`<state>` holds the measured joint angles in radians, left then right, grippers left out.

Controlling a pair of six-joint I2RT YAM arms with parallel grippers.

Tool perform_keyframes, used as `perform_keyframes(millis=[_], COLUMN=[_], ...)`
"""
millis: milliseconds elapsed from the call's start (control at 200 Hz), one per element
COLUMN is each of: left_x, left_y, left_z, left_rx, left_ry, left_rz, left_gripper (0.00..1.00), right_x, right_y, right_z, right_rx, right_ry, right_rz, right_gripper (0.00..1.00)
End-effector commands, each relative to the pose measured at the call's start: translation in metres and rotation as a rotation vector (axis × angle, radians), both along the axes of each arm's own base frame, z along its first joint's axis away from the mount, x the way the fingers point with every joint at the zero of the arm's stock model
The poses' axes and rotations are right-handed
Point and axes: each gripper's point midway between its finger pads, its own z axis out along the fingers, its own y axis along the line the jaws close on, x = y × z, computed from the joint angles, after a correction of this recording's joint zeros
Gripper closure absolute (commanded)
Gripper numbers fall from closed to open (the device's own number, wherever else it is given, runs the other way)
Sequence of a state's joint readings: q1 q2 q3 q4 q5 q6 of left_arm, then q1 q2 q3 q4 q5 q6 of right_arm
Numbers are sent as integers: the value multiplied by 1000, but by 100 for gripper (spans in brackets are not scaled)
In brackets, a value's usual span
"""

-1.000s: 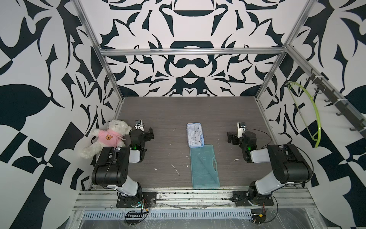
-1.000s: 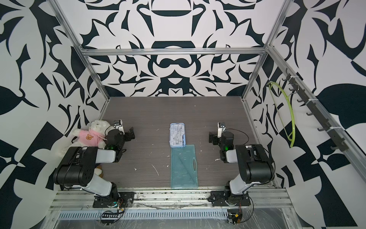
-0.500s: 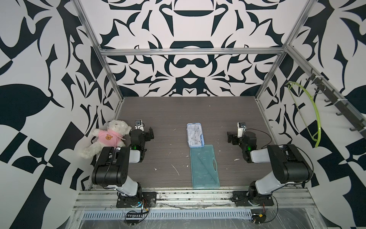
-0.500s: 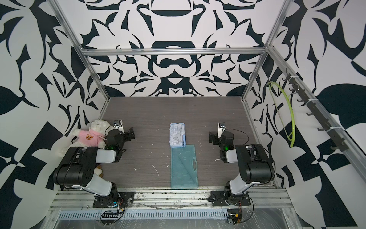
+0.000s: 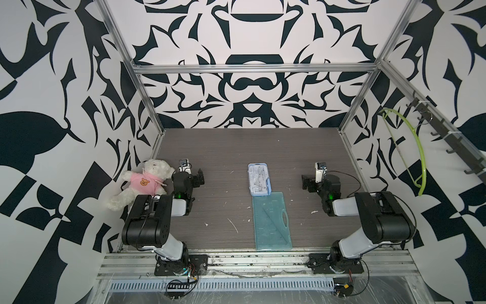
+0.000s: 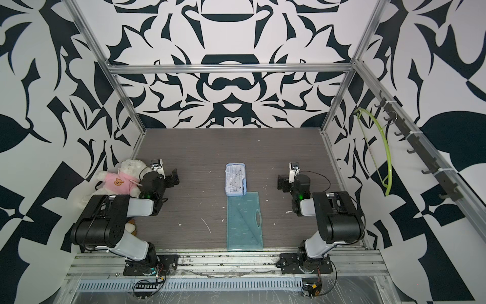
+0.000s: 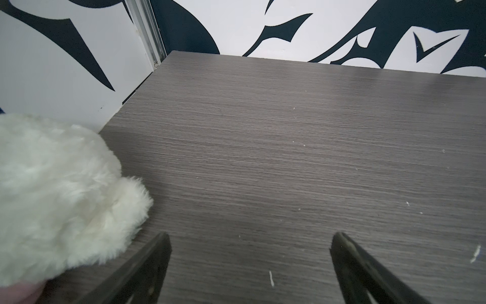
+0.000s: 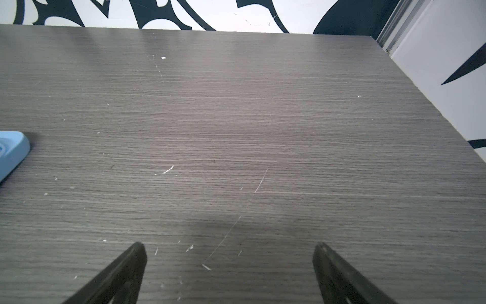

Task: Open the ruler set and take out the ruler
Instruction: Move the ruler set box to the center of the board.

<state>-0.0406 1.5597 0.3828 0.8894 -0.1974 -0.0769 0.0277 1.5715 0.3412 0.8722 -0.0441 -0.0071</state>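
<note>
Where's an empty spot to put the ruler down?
Bare tabletop behind the light-blue case, up to the back wall, and on both sides of the teal case. Crowded by the teddy bear beside the left gripper.

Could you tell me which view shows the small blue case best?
Both top views show the whole small blue case, unobstructed. The right wrist view catches only one corner; the left wrist view misses it.

**Top views, paired:** mounted high at the front, tilted down toward the back wall (image 5: 249, 92). The whole counter (image 5: 223, 147) is covered from afar.

**Left wrist view:** held low, faced toward the far left corner. The plush bear (image 7: 52, 197) is seen close.

**Right wrist view:** held low, faced toward the far right corner. A corner of the pale blue case (image 8: 11, 150) is caught.

Both items are shared with the top views.
</note>
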Motion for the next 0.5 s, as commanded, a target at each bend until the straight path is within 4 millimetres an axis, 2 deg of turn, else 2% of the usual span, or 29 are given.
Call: perform_keyframes(millis=[0, 350, 495], left_x=[-2, -2, 0], left_y=[-2, -5, 0], left_z=[2, 5, 28], left_rx=[4, 35, 84], left_ry=[3, -7, 23], left_rz=[-10, -15, 54], left_gripper=[1, 1, 1], right_x=[7, 7, 9], right_y=[-2, -3, -16], right_z=[20, 19, 23], right_rx=[1, 3, 5], right_ry=[-62, -62, -69], right_rz=[-14, -22, -104], right_gripper=[0, 0, 0])
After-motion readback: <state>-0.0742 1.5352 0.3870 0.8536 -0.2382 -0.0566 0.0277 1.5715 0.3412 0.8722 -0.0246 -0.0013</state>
